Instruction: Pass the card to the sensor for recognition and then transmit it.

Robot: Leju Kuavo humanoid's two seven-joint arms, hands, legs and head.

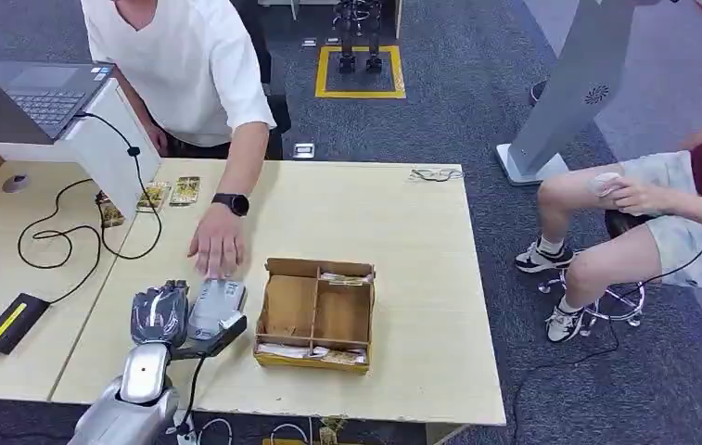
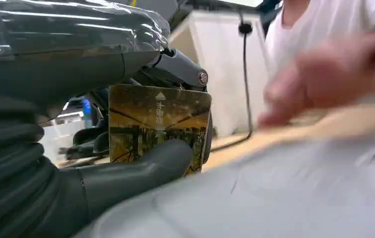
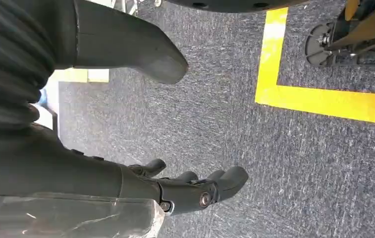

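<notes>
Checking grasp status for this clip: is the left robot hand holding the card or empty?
Holding it. In the left wrist view the card sits pinned under the left robot hand's thumb.

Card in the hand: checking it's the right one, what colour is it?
Golden-brown card with a printed scene, clearest in the left wrist view.

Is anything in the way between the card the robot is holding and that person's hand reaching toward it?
Nothing visible. The left hand holds the card upright, thumb across its front. The person's hand rests on the table just beyond it, fingertips at the edge of the grey device beside the card.
</notes>
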